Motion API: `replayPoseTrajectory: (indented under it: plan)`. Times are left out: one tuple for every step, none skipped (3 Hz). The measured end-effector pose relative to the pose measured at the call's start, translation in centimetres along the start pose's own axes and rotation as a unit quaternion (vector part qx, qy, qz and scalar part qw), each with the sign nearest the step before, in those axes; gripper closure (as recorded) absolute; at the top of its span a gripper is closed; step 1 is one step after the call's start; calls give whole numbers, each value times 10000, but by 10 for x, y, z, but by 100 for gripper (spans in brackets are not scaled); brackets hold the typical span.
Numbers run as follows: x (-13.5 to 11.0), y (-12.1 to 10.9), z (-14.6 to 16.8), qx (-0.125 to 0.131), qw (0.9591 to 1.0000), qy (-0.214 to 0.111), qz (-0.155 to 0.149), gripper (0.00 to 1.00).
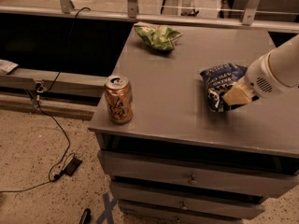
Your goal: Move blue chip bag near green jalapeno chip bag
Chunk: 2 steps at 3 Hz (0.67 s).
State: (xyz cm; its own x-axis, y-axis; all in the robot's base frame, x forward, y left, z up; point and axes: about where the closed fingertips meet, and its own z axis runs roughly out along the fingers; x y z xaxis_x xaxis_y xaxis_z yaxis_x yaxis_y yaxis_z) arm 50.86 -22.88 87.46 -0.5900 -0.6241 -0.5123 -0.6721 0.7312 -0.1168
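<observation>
The blue chip bag (218, 80), dark navy with white lettering, is at the right side of the grey table (173, 101). My gripper (236, 96), on a white arm coming in from the right, is shut on the bag's near right edge. The bag looks tilted up a little off the tabletop. The green jalapeno chip bag (158, 35), small, light green and wrinkly, lies at the table's far edge, left of centre and well apart from the blue bag.
An orange soda can (118, 99) stands upright near the table's front left corner. Drawers run below the tabletop. A metal rail runs along the back. A cable lies on the speckled floor at the left.
</observation>
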Motion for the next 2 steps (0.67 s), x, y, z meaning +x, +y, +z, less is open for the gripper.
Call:
replayPoseTrajectory:
  plan:
    - [-25, -31, -30, 253, 9991, -347, -57, 100]
    - [-50, -63, -71, 642, 9954, -688, -177, 100]
